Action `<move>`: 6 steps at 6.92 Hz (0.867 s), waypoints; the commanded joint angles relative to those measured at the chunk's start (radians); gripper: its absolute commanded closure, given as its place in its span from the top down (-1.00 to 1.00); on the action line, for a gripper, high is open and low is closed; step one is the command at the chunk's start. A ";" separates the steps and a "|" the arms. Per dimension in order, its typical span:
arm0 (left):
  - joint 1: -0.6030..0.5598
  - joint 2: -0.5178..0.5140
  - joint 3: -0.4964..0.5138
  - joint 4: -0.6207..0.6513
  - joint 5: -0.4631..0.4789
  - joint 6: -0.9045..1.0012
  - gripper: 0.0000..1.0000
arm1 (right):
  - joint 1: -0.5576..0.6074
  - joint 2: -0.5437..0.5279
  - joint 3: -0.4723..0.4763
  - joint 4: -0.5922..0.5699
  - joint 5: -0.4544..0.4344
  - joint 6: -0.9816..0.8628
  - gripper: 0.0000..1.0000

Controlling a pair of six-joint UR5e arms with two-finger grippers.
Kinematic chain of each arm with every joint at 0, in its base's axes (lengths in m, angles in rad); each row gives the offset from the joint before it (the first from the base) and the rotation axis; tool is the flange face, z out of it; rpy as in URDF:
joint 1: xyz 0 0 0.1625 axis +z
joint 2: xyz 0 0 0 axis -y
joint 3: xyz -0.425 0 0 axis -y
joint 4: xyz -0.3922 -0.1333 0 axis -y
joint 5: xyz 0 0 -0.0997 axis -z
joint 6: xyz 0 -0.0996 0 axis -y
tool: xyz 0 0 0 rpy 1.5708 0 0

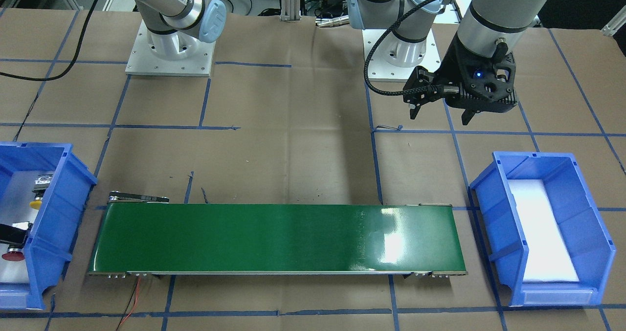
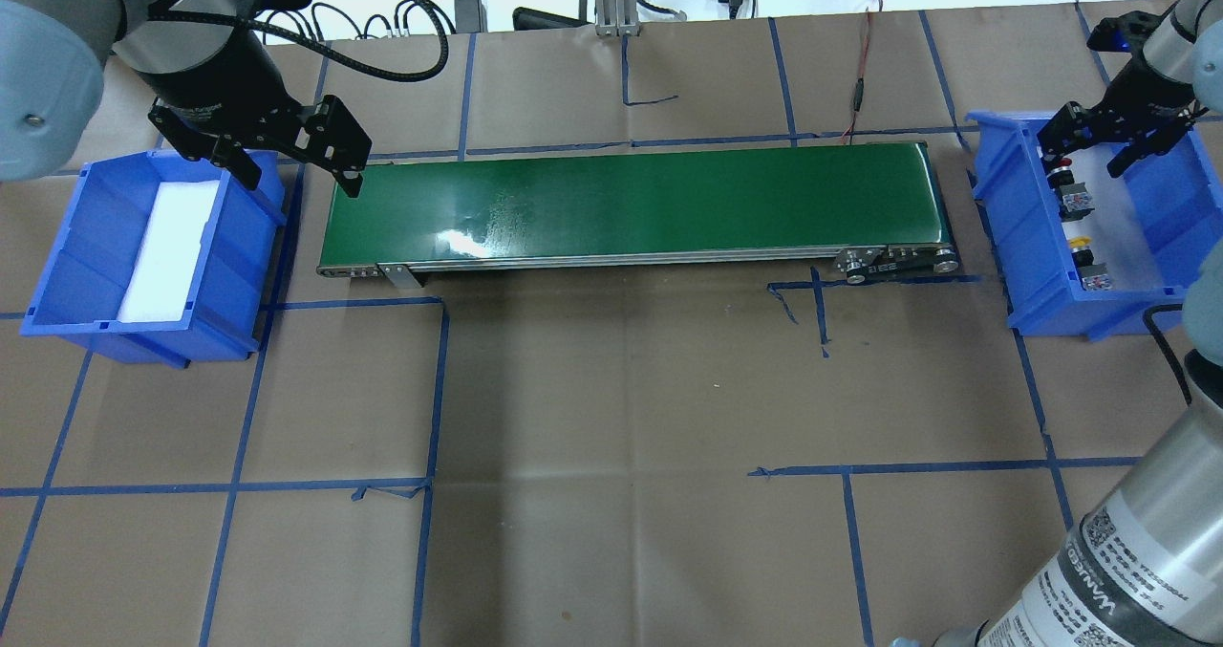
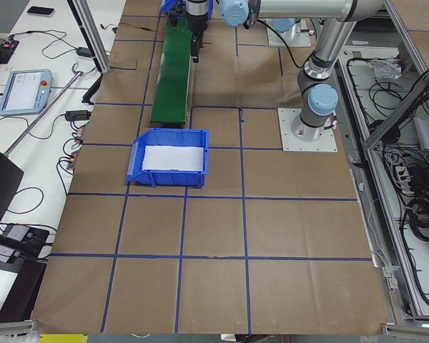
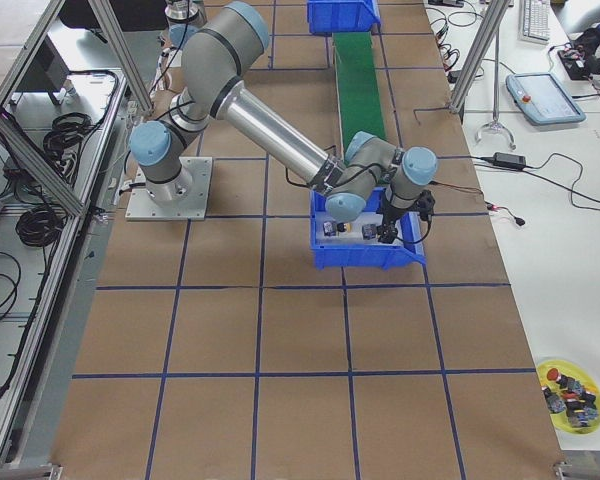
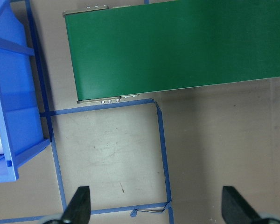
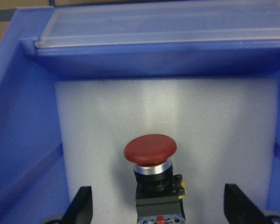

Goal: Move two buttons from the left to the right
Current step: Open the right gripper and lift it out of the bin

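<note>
In blue bin (image 6: 18, 140): red button (image 6: 150, 150) base cropped, right gripper (image 6: 158, 205) spread astride it; left gripper (image 5: 156, 205) spread.

Right end effector (image 2: 1089, 158) fingers apart above blue bin (image 2: 1003, 236); red button (image 2: 1055, 162) under it, yellow button (image 2: 1080, 243) just past it, robot-side. Left end effector (image 2: 301, 179) fingers apart beside conveyor (image 2: 621, 203).

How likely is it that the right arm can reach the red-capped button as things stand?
Probably yes: the right gripper hangs open over the blue bin, and the red-capped button sits centred below it in the wrist view, with nothing covering it.
</note>
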 commanded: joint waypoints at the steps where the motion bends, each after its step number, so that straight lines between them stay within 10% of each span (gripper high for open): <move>1: 0.000 0.000 0.000 0.000 0.000 0.000 0.99 | 0.013 -0.102 0.004 0.023 -0.047 0.000 0.99; 6: 0.000 0.000 0.000 0.000 0.000 0.000 0.99 | 0.230 -0.424 0.027 0.257 -0.038 0.264 1.00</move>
